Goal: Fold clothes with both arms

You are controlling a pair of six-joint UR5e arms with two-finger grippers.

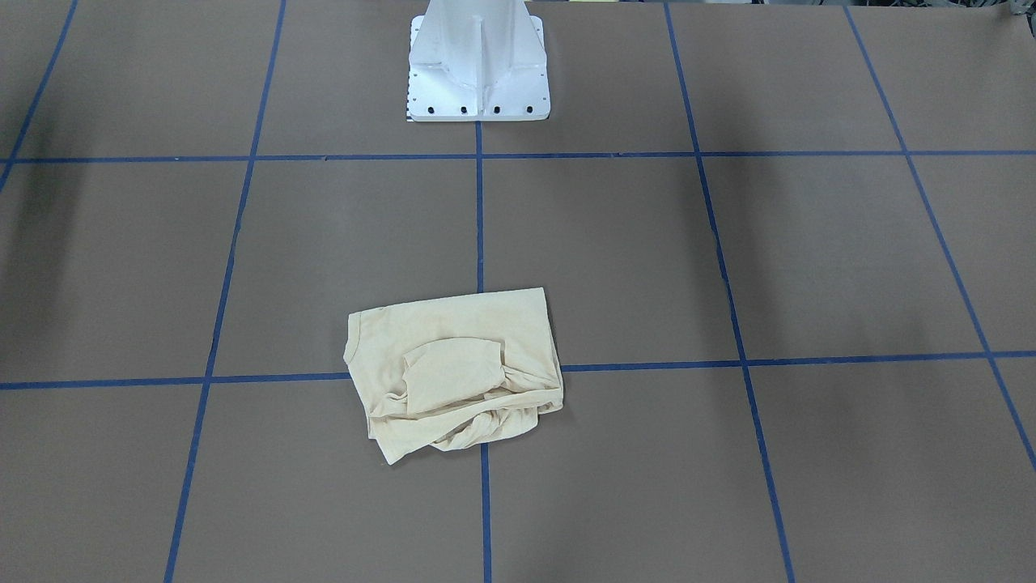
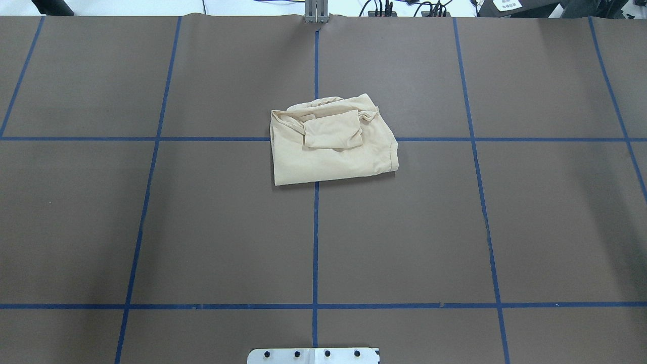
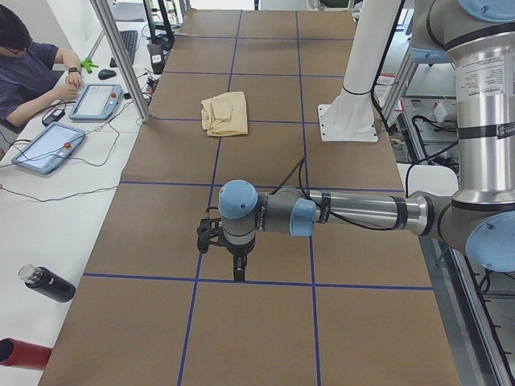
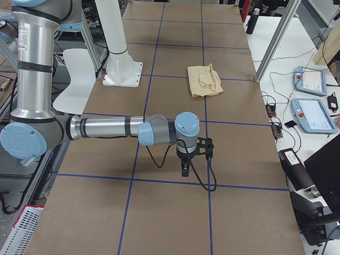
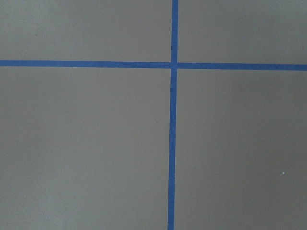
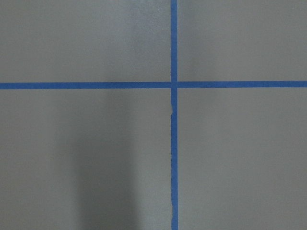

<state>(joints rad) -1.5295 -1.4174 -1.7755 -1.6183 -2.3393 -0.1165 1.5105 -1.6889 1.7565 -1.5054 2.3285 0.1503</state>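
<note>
The pale cream-yellow shirt (image 1: 457,372) lies folded into a small rough rectangle at the table's middle, with a sleeve piece folded on top (image 2: 331,146). Its print and neck label are hidden. It also shows in the left side view (image 3: 224,112) and the right side view (image 4: 204,81). My left gripper (image 3: 239,269) hangs over bare table near the table's left end, far from the shirt. My right gripper (image 4: 185,169) hangs the same way near the right end. Both point down and hold nothing; I cannot tell whether they are open or shut. The wrist views show only table and blue tape.
The white pedestal base (image 1: 477,65) stands at the robot's side of the brown table (image 2: 202,227), which has blue tape lines. An operator (image 3: 28,72) sits at a side bench with teach pendants (image 3: 96,100). A black bottle (image 3: 48,283) lies there. The same pendants (image 4: 313,114) are in the right side view.
</note>
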